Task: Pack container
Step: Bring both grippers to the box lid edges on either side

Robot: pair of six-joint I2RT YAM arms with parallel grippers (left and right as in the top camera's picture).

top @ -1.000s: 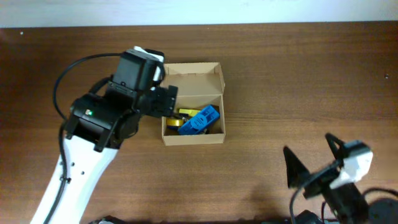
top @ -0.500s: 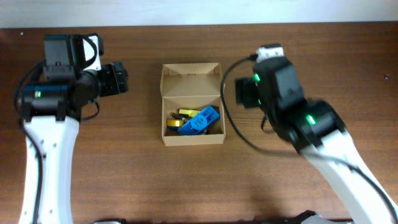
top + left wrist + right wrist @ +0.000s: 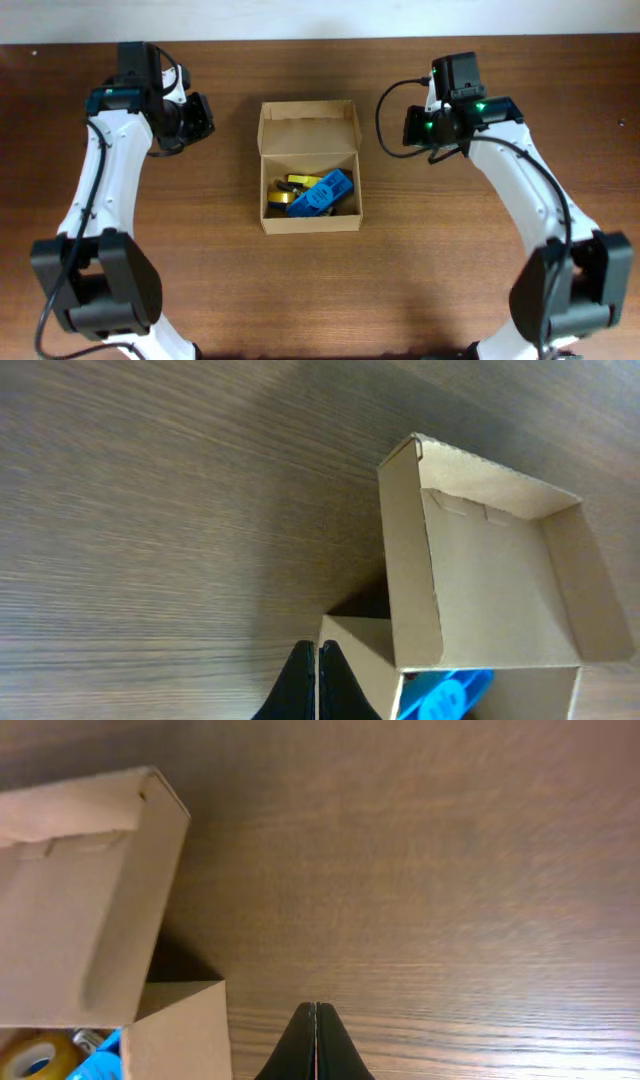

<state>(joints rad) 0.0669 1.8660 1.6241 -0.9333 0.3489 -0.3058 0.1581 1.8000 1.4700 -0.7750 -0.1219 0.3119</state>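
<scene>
Left claw (image 3: 318,680) pinched closed, empty, right claw (image 3: 316,1040) likewise, flanking lid-up container (image 3: 308,130).

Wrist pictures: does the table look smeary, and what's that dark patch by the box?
Left wrist view: the brown wooden table looks soft and streaky, while the tan cardboard box with a flap lid has crisper edges. Right wrist view: same softness; the dark patch is shadow under the lid. Overhead view: sharp, evenly lit.

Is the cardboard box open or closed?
Open. The container has its lid flap folded back, and a blue thing shows inside.
</scene>
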